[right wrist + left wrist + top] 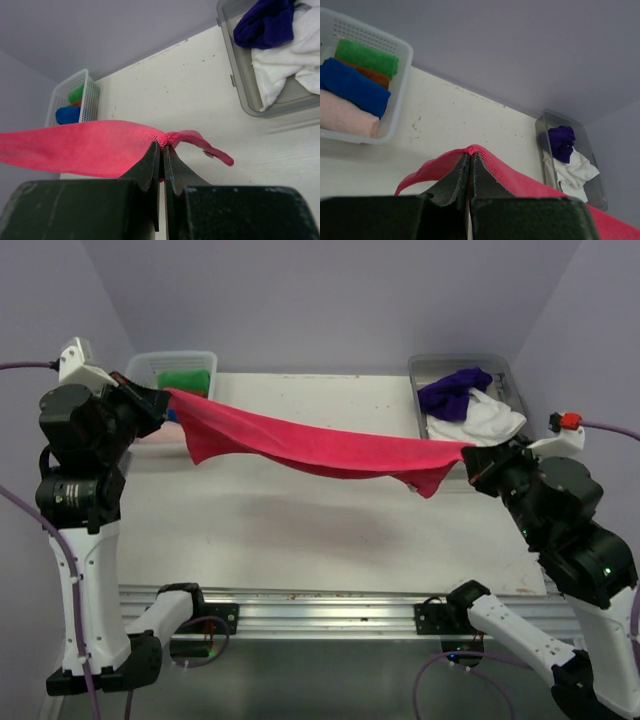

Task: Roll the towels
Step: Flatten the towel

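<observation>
Left gripper [469, 156] and right gripper [162, 146], clamped tight on hot pink towel [300, 445] ends, are stretching it midair; next, it probably needs laying flat.

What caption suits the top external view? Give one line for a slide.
Left gripper and right gripper hold the hot pink towel by opposite ends, sagging above the table.
</observation>
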Robot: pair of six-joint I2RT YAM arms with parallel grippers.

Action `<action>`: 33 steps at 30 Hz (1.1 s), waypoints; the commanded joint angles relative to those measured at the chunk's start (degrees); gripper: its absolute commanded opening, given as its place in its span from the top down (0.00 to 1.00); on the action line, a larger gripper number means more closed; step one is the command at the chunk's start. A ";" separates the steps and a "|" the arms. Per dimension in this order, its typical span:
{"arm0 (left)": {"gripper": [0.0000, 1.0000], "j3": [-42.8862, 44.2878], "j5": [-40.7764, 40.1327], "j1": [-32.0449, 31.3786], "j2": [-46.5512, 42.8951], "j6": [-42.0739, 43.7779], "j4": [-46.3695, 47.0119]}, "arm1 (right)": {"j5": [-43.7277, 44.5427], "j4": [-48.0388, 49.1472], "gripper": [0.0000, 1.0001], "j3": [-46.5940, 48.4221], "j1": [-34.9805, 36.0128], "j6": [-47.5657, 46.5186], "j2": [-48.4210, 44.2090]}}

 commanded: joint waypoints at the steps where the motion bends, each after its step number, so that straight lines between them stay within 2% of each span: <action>1: 1.00 5.46 -4.26 0.52 -3.39 -0.37 -3.79 | 4.72 -7.80 1.00 4.45 -0.21 -3.16 -3.68; 3: 1.00 6.70 -7.52 0.52 -4.70 0.16 -5.55 | 7.18 -9.56 1.00 5.68 -0.12 -3.69 -5.27; 6: 1.00 6.97 -8.05 0.52 -6.20 0.25 -6.53 | 9.29 -12.46 1.00 6.65 -0.12 -3.69 -7.64; 13: 1.00 2.41 -6.21 0.52 -8.75 0.16 -7.84 | 8.51 -16.59 1.00 7.36 -0.12 -3.08 -10.54; 16: 1.00 1.62 -7.25 0.34 -10.68 0.95 -11.44 | 7.19 -20.01 1.00 8.41 -0.12 -2.73 -11.78; 22: 1.00 -3.48 -19.54 -3.00 -18.41 -2.03 -16.54 | 2.71 -25.91 1.00 10.17 -0.12 0.08 -13.62; 27: 1.00 -2.26 -26.50 -3.09 -24.21 -4.23 -19.35 | -2.65 -25.05 1.00 4.65 -0.12 4.03 -14.59; 30: 1.00 -0.68 -31.60 -3.17 -22.92 -5.20 -22.68 | -4.23 -23.46 1.00 1.12 -0.21 5.09 -13.72; 33: 1.00 -2.25 -31.44 -3.35 -22.03 -4.76 -22.00 | -4.33 -21.88 1.00 0.94 -0.21 4.83 -10.56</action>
